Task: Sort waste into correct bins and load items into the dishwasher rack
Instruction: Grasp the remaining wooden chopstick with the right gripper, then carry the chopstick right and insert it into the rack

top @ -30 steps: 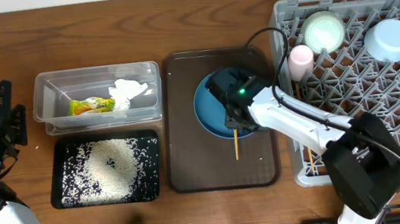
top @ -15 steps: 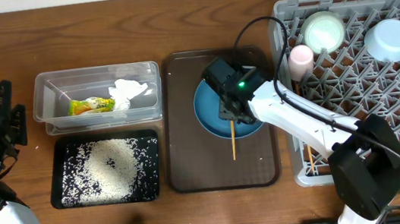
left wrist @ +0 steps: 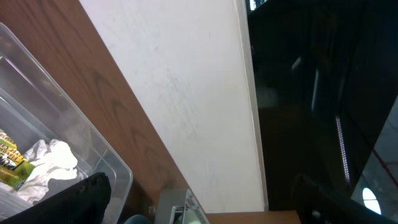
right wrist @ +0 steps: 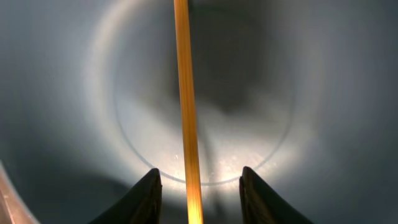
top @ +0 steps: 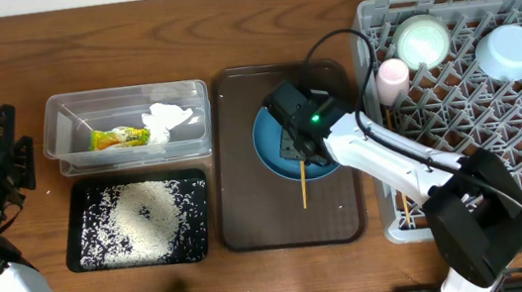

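Closest in the right wrist view, the right gripper (right wrist: 200, 186) hangs low over the brown serving tray (top: 249, 207), its two dark fingers (right wrist: 148, 198) partly spread to either side of one wooden chopstick (right wrist: 185, 93) with a sliver of space on each side, so nothing is clamped. The chopstick is a thin, straight, amber-coloured stick lying across the large dark blue plate (top: 268, 140), its near end reaching past the plate's rim onto the tray. The plate is round, glossy and bare apart from the stick, with a faint ring marking its well, and it sits on the far right part of the tray. Just left of the tray's near half lies the shallow black tray (top: 70, 229), holding a heap of white rice (top: 145, 215) with loose grains scattered round it. Just left of the tray's far half stands the clear tub (top: 66, 140), with the yellow-green wrapper (top: 120, 137) and the crumpled white napkin (top: 166, 120) inside. Right of the tray is the grey dishwasher rack (top: 503, 166), where the pink cup (top: 393, 78), pale mint bowl (top: 423, 41) and light blue bowl (top: 507, 51) sit along its far side. Well left of the tray, past the tub, the left gripper (left wrist: 200, 193) hangs with its jaws spread wide and nothing between them.
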You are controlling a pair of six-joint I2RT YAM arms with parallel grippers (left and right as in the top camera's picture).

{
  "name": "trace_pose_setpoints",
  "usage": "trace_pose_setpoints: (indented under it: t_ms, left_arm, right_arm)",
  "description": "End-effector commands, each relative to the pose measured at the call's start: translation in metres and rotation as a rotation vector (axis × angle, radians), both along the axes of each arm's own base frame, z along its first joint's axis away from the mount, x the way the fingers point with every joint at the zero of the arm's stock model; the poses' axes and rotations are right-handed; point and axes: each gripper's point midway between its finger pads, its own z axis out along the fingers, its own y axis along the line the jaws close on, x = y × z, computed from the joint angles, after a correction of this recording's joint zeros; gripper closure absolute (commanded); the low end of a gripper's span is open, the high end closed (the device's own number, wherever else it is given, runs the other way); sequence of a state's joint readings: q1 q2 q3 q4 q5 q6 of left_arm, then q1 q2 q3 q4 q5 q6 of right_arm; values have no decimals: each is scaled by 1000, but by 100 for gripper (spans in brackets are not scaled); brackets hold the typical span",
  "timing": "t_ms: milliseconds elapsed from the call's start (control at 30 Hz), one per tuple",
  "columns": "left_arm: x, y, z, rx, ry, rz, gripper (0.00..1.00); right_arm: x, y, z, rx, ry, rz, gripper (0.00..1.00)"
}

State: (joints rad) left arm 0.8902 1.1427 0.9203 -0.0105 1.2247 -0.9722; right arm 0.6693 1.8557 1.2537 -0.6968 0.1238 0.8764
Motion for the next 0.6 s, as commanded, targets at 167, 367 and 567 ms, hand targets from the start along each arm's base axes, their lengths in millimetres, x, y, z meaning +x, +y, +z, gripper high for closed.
trace_pose_setpoints:
  t_ms: [167,367,567]
  left_arm:
    - [-1,0,6,9,-13,-8,5]
    - [-1,0,6,9,-13,-8,5]
    - [-1,0,6,9,-13,-8,5]
  right_arm:
    - [-12,1,-6,15,15,-3,76]
    - [-12,0,-6,12,18,-3,89]
    - [-4,0,16,27,-29,40,99]
